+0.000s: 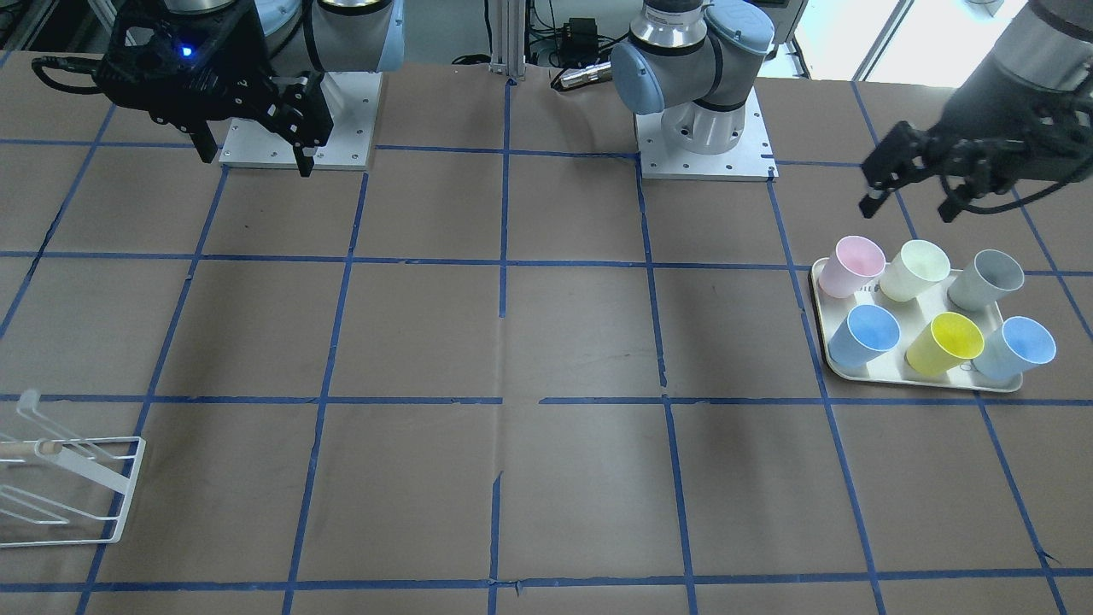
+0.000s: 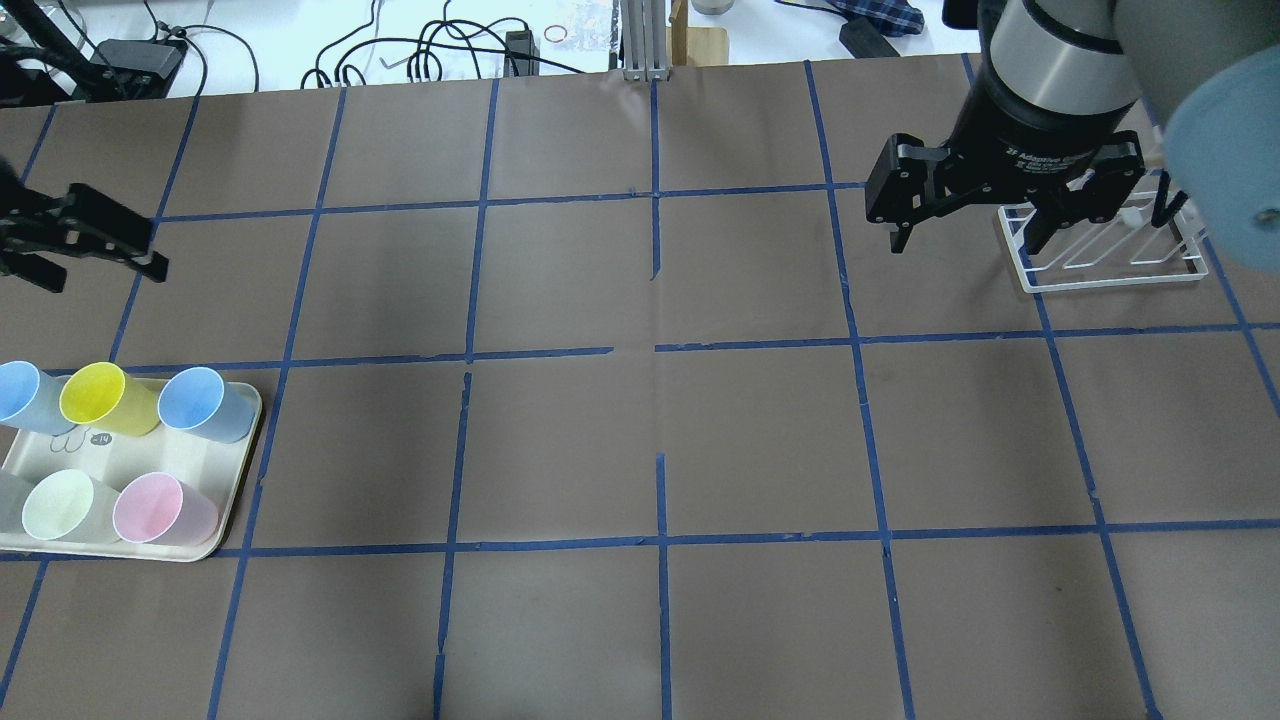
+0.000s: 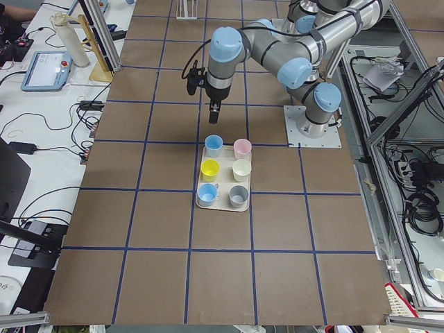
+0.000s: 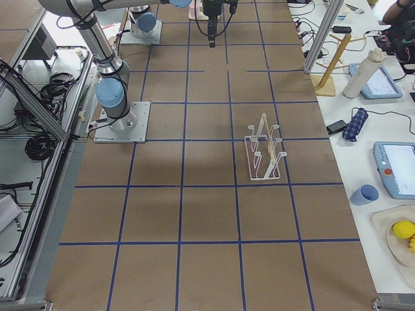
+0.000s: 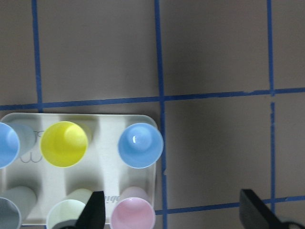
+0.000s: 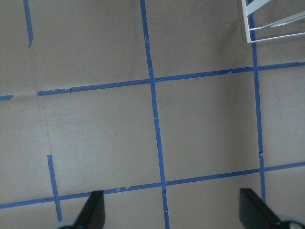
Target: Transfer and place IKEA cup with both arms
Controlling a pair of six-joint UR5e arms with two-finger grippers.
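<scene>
Seeing the IKEA cup upright, mouth up, on the beige tray, at the end of the table on the robot's left. Placing it in a corner slot: row nearer the robot bases, outermost end. Apart from both grippers.

Same row, just beside it: pale green-cream cup, then pink cup. Other row: light-blue cup straight across from the grey one, yellow cup in the middle, second light-blue cup at the inner end. Counting six cups, all standing.

Reading left gripper as spread wide, nothing between the fingers. Hangs raised in the air near the tray, clear of every cup. In the left wrist view, fingertips poke in at the bottom edge, with tray and cups at lower left and taped brown paper elsewhere. Most of the grey cup shows there, at the bottom-left corner.

Reading right gripper as likewise spread wide, holding nothing. Hangs raised over the table's opposite end, close to the white wire rack in the overhead view. In the right wrist view, just brown paper and blue tape lines between the fingertips, plus a rack corner at top right.

Rack standing on the table, well apart from the tray. Cannot tell exactly which grid square lies under either gripper.
</scene>
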